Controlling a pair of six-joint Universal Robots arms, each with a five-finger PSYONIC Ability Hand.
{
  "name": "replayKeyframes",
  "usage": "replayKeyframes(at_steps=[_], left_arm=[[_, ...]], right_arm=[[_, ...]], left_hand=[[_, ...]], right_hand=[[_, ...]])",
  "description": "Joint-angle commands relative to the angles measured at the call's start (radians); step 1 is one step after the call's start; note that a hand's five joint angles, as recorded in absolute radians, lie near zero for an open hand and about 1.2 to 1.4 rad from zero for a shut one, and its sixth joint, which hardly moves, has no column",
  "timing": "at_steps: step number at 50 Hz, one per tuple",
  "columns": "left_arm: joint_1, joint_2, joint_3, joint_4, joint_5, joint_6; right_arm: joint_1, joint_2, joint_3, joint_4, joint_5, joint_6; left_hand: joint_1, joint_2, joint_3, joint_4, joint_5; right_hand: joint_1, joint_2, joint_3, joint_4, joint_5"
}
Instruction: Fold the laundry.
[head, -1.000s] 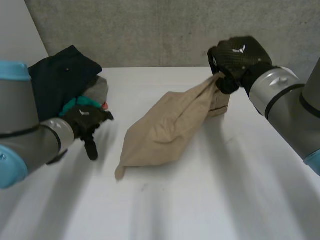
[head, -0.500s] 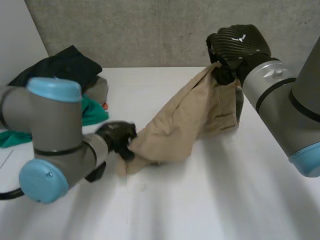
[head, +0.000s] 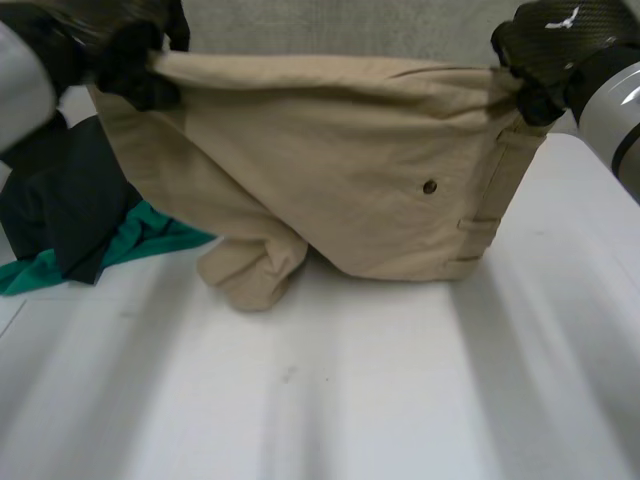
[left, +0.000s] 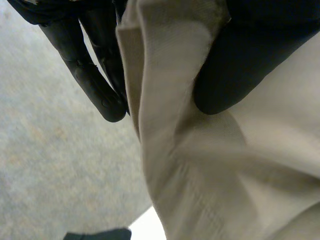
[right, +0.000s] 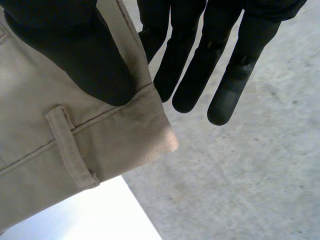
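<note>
Head view
Trousers (head: 330, 190): tan, held up over the table (head: 400, 400) and stretched flat between both hands; bunched lower end resting on the table.
Left hand (head: 120, 50): above the table, closed on one upper corner of the trousers.
Right hand (head: 545, 50): above the table, closed on the other upper corner, at the waistband.
Stud (head: 429, 187): small, dark, on the trousers' face near the waistband.
Dark garment (head: 55, 200): heaped on the table on the left arm's side.
Green garment (head: 140, 240): on the table, partly under the dark garment.

Left wrist view
Left hand (left: 235, 65): thumb pressed on one face of the trousers (left: 200, 175), fingers (left: 95, 75) straight on the other, the folded edge pinched between them.
Wall (left: 50, 175): grey concrete, behind the fingers.

Right wrist view
Right hand (right: 75, 55): thumb laid over the waistband of the trousers (right: 50, 140), fingers (right: 185, 65) straight and spread apart behind its end, pinching it.
Belt loop (right: 70, 147): sewn across the waistband, just beside the thumb.
Table (right: 90, 215): white, below the trousers' corner.
</note>
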Motion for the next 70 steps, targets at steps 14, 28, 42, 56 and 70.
replayKeyframes(at_steps=[14, 28, 42, 56, 70], left_arm=[[0.001, -0.449, 0.645, 0.645, -0.102, 0.056], [0.050, -0.330, 0.135, 0.664, -0.030, -0.065], [0.004, -0.495, -0.243, 0.621, -0.003, 0.059], [-0.045, -0.227, -0.489, 0.270, -0.072, 0.223], [-0.177, -0.043, -0.656, -0.194, -0.056, 0.436]], right_arm=[[0.016, 0.471, -0.520, -0.704, 0.046, 0.042], [0.022, 0.367, -0.167, -0.776, 0.051, 0.133], [0.030, 0.494, 0.182, -0.594, 0.055, 0.070], [0.002, 0.274, 0.369, -0.122, 0.046, -0.067], [-0.077, 0.023, 0.566, 0.354, -0.106, -0.372]], left_hand=[[0.235, 0.201, 0.212, 0.202, 0.234], [0.235, 0.201, 0.212, 0.202, 0.234], [0.235, 0.201, 0.212, 0.202, 0.234], [0.235, 0.201, 0.212, 0.202, 0.234], [0.235, 0.201, 0.212, 0.202, 0.234]], right_hand=[[0.302, 0.222, 0.209, 0.201, 0.205], [0.302, 0.222, 0.209, 0.201, 0.205], [0.302, 0.222, 0.209, 0.201, 0.205], [0.302, 0.222, 0.209, 0.201, 0.205], [0.302, 0.222, 0.209, 0.201, 0.205]])
